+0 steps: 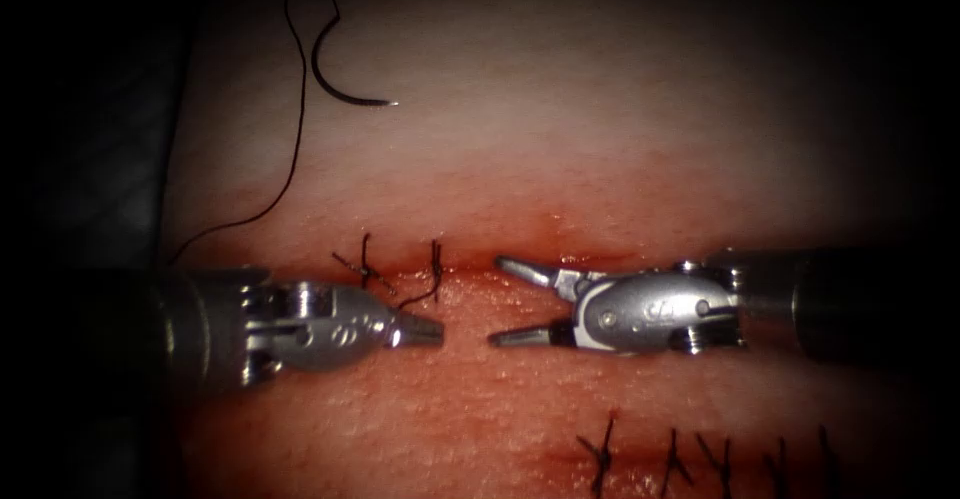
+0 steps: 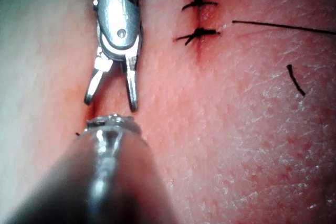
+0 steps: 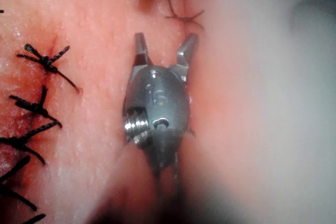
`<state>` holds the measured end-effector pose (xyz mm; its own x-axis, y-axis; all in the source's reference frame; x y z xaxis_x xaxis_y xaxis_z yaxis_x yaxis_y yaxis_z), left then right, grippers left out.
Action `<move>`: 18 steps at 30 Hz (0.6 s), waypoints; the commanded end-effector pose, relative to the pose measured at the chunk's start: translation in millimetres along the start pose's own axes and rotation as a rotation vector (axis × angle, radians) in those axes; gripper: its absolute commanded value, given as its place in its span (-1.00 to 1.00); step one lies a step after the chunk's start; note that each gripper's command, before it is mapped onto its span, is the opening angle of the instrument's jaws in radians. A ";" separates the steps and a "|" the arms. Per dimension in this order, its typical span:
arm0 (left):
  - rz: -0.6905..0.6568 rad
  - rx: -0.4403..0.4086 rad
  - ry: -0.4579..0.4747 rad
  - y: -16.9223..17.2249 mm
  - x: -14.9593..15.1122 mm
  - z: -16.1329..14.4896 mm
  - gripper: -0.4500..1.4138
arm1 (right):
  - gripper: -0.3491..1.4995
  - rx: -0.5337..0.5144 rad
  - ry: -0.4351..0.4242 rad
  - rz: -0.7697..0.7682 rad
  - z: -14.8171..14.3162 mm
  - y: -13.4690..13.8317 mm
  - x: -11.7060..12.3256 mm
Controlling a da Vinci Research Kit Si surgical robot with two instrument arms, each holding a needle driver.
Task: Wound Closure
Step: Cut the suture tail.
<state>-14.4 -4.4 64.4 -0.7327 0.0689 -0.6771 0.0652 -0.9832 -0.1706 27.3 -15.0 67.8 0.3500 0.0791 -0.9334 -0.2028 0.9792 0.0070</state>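
The curved needle (image 1: 338, 79) lies loose on the pale tissue (image 1: 600, 139) far up and left of the cut (image 1: 560, 259), not in the tissue and held by neither tool. Its thread (image 1: 298, 109) trails down toward the left edge. My left tool (image 1: 436, 331) lies just below the cut's left end, jaws shut with nothing seen in them. A stitch's thread tail (image 1: 425, 294) curls close above its tip. My right tool (image 1: 497, 300) faces it from the right with jaws spread open and empty, as the right wrist view (image 3: 165, 43) also shows.
Two tied stitches (image 1: 366, 267) (image 1: 436, 264) with short tails close the cut's left end. Red fluid wets the open part to their right. A second row of several stitches (image 1: 600, 454) runs along the lower right, also seen as dark stitches (image 3: 44, 59) and knots (image 2: 198, 3).
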 end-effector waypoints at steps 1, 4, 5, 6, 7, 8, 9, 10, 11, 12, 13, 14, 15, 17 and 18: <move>0.013 0.017 0.033 -0.6 0.5 0.2 -1.00 | 0.91 -0.010 0.028 -0.002 1.6 -0.3 0.2; 0.040 0.022 0.147 -1.0 1.3 -0.8 -1.00 | 0.89 -0.015 0.061 -0.005 2.6 -0.5 0.7; 0.036 0.017 0.173 -1.0 1.5 -1.1 -1.00 | 0.87 -0.015 0.078 -0.008 2.8 -0.6 0.8; 0.042 0.016 0.174 -0.9 1.6 -1.1 -1.00 | 0.84 -0.019 0.087 -0.009 2.9 -0.6 0.9; 0.043 0.013 0.180 -0.8 1.6 -1.1 -1.00 | 0.84 -0.036 0.110 -0.010 3.1 -0.5 1.0; 0.044 0.012 0.182 -0.6 1.5 -1.0 -1.00 | 0.84 -0.045 0.123 -0.010 3.3 -0.5 1.0; 0.046 0.011 0.185 -0.4 1.5 -0.9 -1.00 | 0.84 -0.059 0.137 -0.010 3.7 -0.4 1.1; 0.046 0.010 0.186 -0.3 1.5 -0.8 -1.00 | 0.84 -0.065 0.141 -0.010 4.0 -0.4 1.2; 0.048 0.007 0.192 -0.1 1.5 -0.7 -1.00 | 0.84 -0.070 0.147 -0.009 4.4 -0.3 1.4; 0.048 0.007 0.191 0.0 1.5 -0.7 -1.00 | 0.84 -0.068 0.155 -0.009 4.6 -0.3 1.5; 0.049 0.007 0.191 0.0 1.5 -0.7 -1.00 | 0.84 -0.068 0.161 -0.009 4.8 -0.2 1.5; 0.049 0.008 0.191 0.1 1.5 -0.7 -1.00 | 0.84 -0.066 0.165 -0.003 5.0 -0.2 1.6; 0.049 0.007 0.190 0.2 1.5 -0.8 -1.00 | 0.82 -0.073 0.167 -0.007 5.3 -0.1 1.7; 0.049 0.007 0.190 0.2 1.5 -0.9 -1.00 | 0.82 -0.092 0.185 -0.006 5.9 0.1 1.9; 0.049 0.007 0.190 0.2 1.5 -1.0 -1.00 | 0.82 -0.096 0.195 -0.006 6.0 0.1 2.0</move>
<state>-14.4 -4.4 62.2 -0.5880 0.0514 -0.8072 0.0927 -0.9871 -0.1304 32.8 -13.7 67.5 0.1666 0.0272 -0.9857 -0.2926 0.9560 -0.0231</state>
